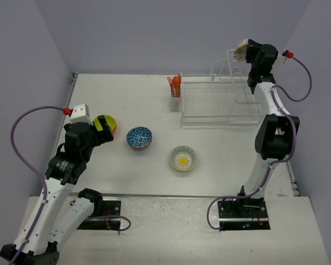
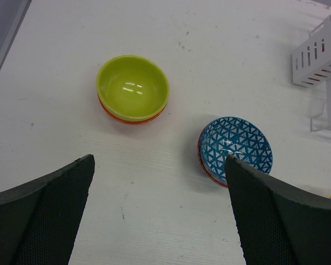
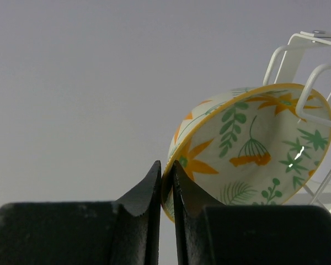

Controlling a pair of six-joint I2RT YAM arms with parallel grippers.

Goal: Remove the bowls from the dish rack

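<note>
The right pincer [image 3: 166,187] is clamped on the near rim of the leaf bowl [image 3: 254,149], which tilts up to its right with rack [image 3: 314,72] wires across its far edge. It should lift the bowl clear of those wires before turning, keeping a firm grip on the thin rim. The left pincer [image 2: 160,212] hangs wide apart, with the green bowl [image 2: 132,87] and blue bowl [image 2: 235,146] ahead of it on the desk [image 2: 154,165].

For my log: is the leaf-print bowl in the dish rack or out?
In: the leaf-print bowl stands on edge, dish rack wires crossing its rim; right gripper pinches it.
</note>
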